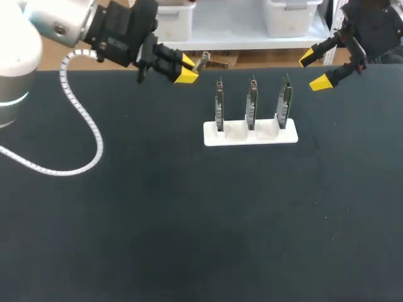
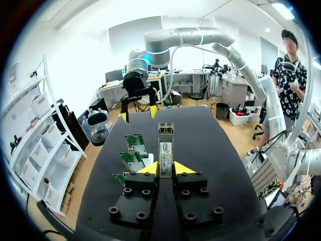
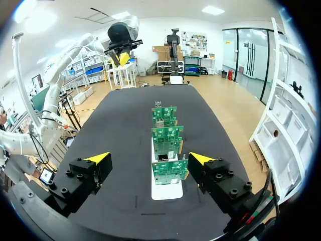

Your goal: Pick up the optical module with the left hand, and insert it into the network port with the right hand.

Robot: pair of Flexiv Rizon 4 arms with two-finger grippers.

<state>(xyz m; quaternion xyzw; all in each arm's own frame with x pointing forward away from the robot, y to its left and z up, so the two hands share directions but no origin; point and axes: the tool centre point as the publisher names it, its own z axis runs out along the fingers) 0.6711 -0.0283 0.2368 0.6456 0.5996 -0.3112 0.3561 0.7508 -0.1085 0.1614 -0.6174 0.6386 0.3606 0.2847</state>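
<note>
My left gripper hangs above the table's far left-centre, shut on the silver optical module, which sticks out past its yellow tips toward the right. In the left wrist view the module lies clamped between the fingers of that gripper. A white holder at mid-table carries three upright green circuit boards with network ports. My right gripper hovers open at the far right, beyond the holder. In the right wrist view the boards stand in a row ahead of the wide-open gripper.
A white coiled cable from my left arm droops above the black table at the left.
</note>
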